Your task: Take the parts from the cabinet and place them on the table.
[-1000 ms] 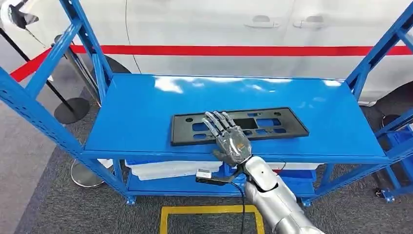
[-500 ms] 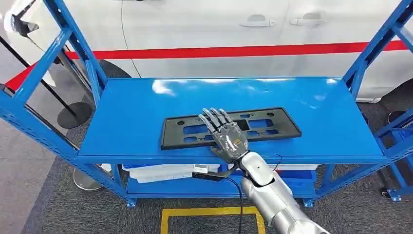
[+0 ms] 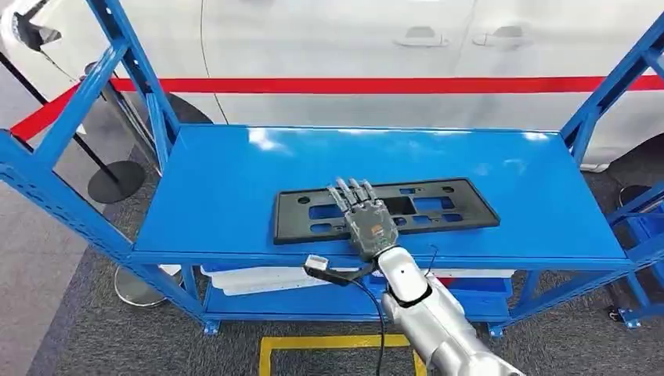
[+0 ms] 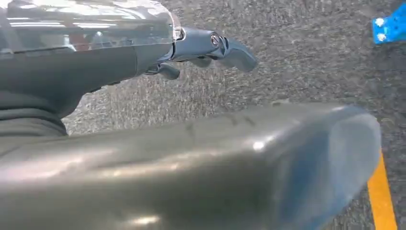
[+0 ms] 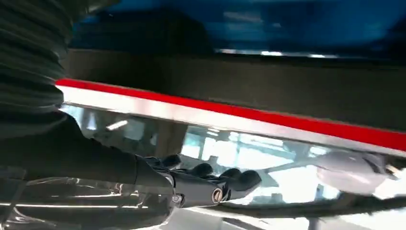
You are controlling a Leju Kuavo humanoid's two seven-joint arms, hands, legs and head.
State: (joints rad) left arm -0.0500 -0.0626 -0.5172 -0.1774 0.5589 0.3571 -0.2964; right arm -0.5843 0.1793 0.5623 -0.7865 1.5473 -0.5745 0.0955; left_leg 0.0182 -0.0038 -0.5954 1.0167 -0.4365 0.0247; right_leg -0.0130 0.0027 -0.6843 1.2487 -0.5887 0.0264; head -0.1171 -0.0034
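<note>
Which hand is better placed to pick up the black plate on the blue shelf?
The right hand: its fingers are held out above the black plate on the blue shelf. The left hand hangs over the grey carpet, holding nothing.

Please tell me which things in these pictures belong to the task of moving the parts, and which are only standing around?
For the job:
- black plastic frame, flat on the shelf top
- blue rack bearing it
- right hand, fingers held out above the frame

Only standing around:
- white car with a red stripe
- white trays on the lower shelf
- yellow floor marking
- left hand, over the carpet
</note>
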